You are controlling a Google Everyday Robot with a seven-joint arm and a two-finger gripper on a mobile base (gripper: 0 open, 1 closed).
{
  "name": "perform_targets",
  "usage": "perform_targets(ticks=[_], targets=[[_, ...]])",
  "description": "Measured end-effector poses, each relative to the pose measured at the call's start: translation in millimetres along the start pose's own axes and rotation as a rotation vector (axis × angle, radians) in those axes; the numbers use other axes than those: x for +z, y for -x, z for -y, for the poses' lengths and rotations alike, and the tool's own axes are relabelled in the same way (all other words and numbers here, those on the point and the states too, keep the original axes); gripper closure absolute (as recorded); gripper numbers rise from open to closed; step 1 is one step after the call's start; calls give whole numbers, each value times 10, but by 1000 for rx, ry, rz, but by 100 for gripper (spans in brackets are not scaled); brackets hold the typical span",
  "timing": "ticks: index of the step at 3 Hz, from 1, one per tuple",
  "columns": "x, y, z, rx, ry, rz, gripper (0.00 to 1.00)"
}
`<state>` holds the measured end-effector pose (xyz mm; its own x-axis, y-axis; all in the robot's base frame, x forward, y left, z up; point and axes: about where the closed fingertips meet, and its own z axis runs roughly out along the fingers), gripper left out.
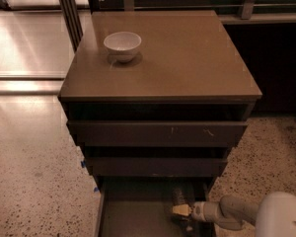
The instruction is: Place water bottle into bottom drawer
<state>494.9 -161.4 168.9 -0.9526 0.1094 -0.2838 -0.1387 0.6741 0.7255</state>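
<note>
The bottom drawer (133, 216) of the brown cabinet is pulled open, showing its dark flat floor. My gripper (181, 211) reaches into it from the lower right, low over the floor near the drawer's right side. A dim ribbed shape (178, 194), which looks like the water bottle, lies on the drawer floor just behind the gripper's tip, touching or nearly touching it. Its cap and label do not show.
A white bowl (122, 44) sits at the back left of the cabinet top (187, 58). The two upper drawers (158, 134) stand slightly open above the bottom one. My white arm housing (281, 216) is at the lower right. Speckled floor lies on both sides.
</note>
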Motion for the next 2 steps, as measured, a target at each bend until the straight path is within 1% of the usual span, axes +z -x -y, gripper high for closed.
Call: perform_targets(ticks=[1, 2], targets=[[1, -1, -1, 0, 0, 0, 0], [1, -1, -1, 0, 0, 0, 0]])
